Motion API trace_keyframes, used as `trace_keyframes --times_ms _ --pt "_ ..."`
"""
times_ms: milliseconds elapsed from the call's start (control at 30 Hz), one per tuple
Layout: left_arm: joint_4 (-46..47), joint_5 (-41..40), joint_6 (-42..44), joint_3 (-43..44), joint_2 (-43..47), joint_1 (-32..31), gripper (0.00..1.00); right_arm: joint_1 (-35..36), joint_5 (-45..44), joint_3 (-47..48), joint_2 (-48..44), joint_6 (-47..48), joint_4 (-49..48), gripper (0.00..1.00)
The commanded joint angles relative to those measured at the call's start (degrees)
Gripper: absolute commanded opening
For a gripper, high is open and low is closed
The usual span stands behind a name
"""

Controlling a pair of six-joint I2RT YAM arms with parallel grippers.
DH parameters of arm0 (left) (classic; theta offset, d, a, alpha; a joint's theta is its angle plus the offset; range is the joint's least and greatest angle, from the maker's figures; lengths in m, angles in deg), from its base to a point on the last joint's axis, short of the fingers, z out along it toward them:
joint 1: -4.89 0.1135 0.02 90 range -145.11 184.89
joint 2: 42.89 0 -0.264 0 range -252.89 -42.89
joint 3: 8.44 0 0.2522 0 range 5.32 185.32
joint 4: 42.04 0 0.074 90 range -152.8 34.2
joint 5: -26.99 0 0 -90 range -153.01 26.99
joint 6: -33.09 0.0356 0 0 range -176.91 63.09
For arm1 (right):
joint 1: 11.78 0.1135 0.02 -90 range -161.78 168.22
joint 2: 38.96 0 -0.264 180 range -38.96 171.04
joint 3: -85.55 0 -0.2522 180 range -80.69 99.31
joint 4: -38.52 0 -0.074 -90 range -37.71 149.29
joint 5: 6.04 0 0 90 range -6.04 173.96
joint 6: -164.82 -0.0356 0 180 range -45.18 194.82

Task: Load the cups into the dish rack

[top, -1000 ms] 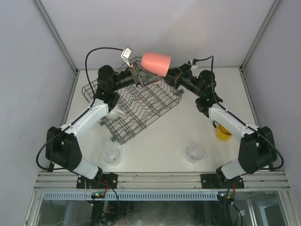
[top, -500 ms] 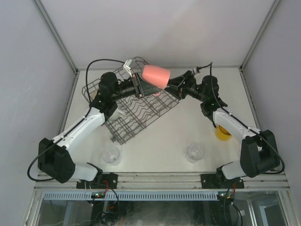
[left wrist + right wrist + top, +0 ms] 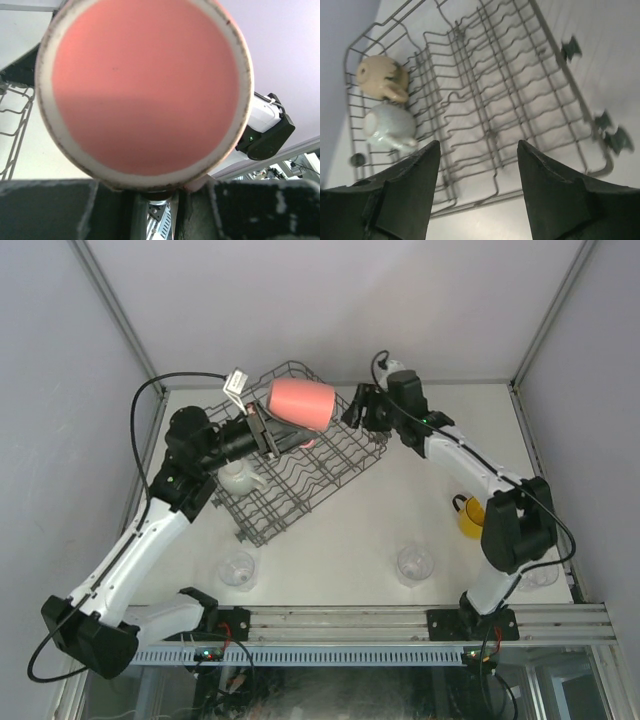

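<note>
A pink mug (image 3: 297,403) hangs on its side above the far part of the dish rack (image 3: 318,472), with my left gripper (image 3: 262,430) shut on its handle. Its round end (image 3: 145,85) fills the left wrist view above my left gripper (image 3: 155,192). My right gripper (image 3: 353,412) stands open to the pink mug's right, apart from it. In the right wrist view my right gripper (image 3: 477,150) is empty above the dish rack (image 3: 555,50), where a tan mug (image 3: 382,77) and a white mug (image 3: 390,125) lie at one end. The white mug (image 3: 240,478) shows under my left arm.
A yellow mug (image 3: 470,517) with a dark handle stands on the table at the right, beside my right arm. Three clear glass tumblers (image 3: 238,570) (image 3: 415,563) stand near the front edge. Grey walls close in the table on three sides.
My right gripper has opened, let go of the pink mug and drawn back. My left arm has carried the mug leftward over the rack.
</note>
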Motion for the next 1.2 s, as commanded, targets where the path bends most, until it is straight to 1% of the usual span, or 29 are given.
trace_keyframes --times_ms 0,100,233,300,733,867,1167 --pt "2.0 -1.6 2.2 -1.6 4.5 2.3 0.00 2.2 -12.8 10.6 5.7 18.2 9.4 0.63" --pt "1.8 -1.6 2.0 -2.8 6.4 3.5 0.00 2.8 -16.9 14.8 9.0 21.8 11.4 0.63" --pt "1.7 -1.5 1.6 -4.8 8.4 5.5 0.00 2.8 -19.9 21.5 13.9 24.5 16.8 0.63" --pt "1.8 -1.1 1.4 -5.4 9.1 6.3 0.00 2.5 -20.2 22.9 15.1 25.1 17.7 0.63" --pt "3.6 1.5 0.1 -7.4 9.9 10.7 0.00 -1.8 -14.2 31.9 25.8 25.1 21.0 0.61" --pt "4.3 2.3 -0.2 -7.4 9.4 12.0 0.00 -3.1 -11.9 32.4 27.9 23.8 21.1 0.60" --pt "6.1 4.3 -0.9 -6.5 6.8 13.9 0.00 -2.3 -10.2 34.9 31.7 22.8 21.9 0.58"
